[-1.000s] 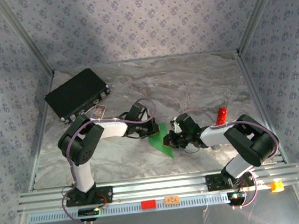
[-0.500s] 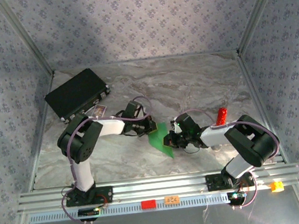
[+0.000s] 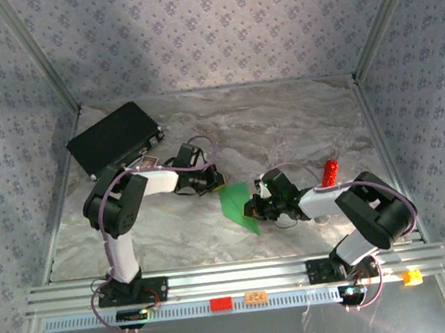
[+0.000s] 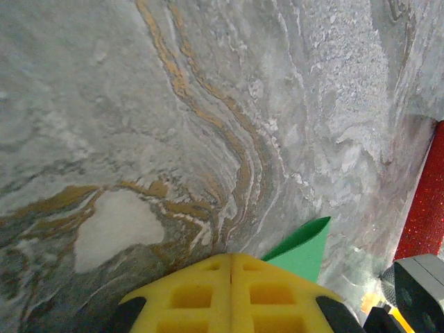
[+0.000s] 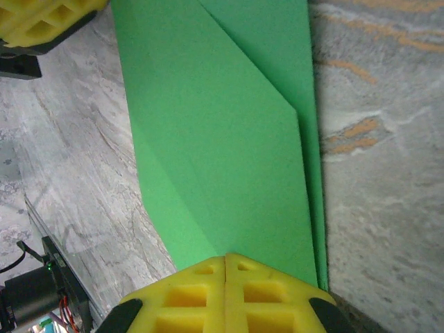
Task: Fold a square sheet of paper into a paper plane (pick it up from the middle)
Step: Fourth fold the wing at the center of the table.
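Drawn back toward the left, the left gripper (image 3: 215, 183) now sits just off the folded green paper (image 3: 238, 204), which lies mid-table on the marble table (image 3: 281, 120). The right gripper (image 3: 252, 209) stays at the paper's right edge.

Left wrist view: the yellow fingers (image 4: 194, 298) are pressed shut and hold nothing, with a green corner just beyond them.

Right wrist view: the fingers are nearly shut, their tips on the paper's edge, pinching it.

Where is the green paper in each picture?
Top external: the green paper lies in the middle of the grey marbled table.
Left wrist: its corner pokes in at the bottom, right of the yellow jaws.
Right wrist: it covers the middle, from the top edge down to the yellow jaws.
Shared landmark: that table, under the paper in every view.
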Controlling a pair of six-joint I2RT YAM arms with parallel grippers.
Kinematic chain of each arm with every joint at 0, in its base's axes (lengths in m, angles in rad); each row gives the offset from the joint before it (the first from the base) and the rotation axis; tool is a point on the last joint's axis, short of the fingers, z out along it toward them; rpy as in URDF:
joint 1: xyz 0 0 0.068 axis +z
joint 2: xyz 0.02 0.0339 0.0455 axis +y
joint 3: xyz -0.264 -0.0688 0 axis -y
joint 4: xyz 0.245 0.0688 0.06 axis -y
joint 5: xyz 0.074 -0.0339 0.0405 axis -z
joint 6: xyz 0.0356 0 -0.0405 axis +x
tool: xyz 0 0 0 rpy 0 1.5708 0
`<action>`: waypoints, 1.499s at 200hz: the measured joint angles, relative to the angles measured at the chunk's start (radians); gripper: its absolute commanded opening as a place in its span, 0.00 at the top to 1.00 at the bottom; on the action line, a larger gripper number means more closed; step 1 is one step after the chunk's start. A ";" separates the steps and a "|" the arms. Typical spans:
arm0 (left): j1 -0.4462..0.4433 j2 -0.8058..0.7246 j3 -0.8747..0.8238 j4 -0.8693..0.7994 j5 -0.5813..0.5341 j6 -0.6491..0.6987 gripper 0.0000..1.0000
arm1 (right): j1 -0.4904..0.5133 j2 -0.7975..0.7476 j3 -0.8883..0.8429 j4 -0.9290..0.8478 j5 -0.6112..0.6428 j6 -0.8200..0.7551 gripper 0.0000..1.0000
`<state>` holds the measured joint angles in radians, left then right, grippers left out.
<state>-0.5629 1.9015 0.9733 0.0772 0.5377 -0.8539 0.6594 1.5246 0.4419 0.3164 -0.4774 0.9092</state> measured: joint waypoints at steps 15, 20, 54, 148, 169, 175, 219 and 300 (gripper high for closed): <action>0.000 -0.034 -0.005 -0.003 -0.018 0.001 0.89 | -0.001 -0.001 0.000 -0.002 0.000 0.000 1.00; 0.000 -0.048 -0.009 -0.002 -0.023 0.001 0.88 | -0.001 -0.002 0.000 -0.003 0.000 0.000 1.00; -0.029 -0.120 -0.015 0.017 -0.026 0.002 0.88 | -0.001 -0.003 0.000 -0.005 0.000 0.000 1.00; -0.160 -0.023 -0.049 0.054 0.003 -0.011 0.94 | -0.001 -0.006 0.000 -0.010 -0.001 0.000 1.00; -0.159 -0.016 -0.051 0.053 -0.003 -0.011 0.95 | 0.000 -0.021 -0.003 -0.022 -0.001 0.000 1.00; -0.159 -0.016 -0.051 0.053 -0.004 -0.010 0.95 | 0.000 -0.033 -0.006 -0.031 -0.001 0.000 1.00; -0.159 -0.016 -0.051 0.053 -0.007 -0.010 0.97 | 0.011 -0.125 0.007 -0.086 -0.003 -0.016 0.98; -0.159 -0.016 -0.051 0.052 -0.010 -0.010 0.97 | 0.033 -0.044 -0.005 -0.090 -0.032 -0.034 0.97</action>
<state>-0.7223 1.8851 0.9218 0.1295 0.5274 -0.8639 0.6922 1.4803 0.4374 0.2264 -0.5095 0.8753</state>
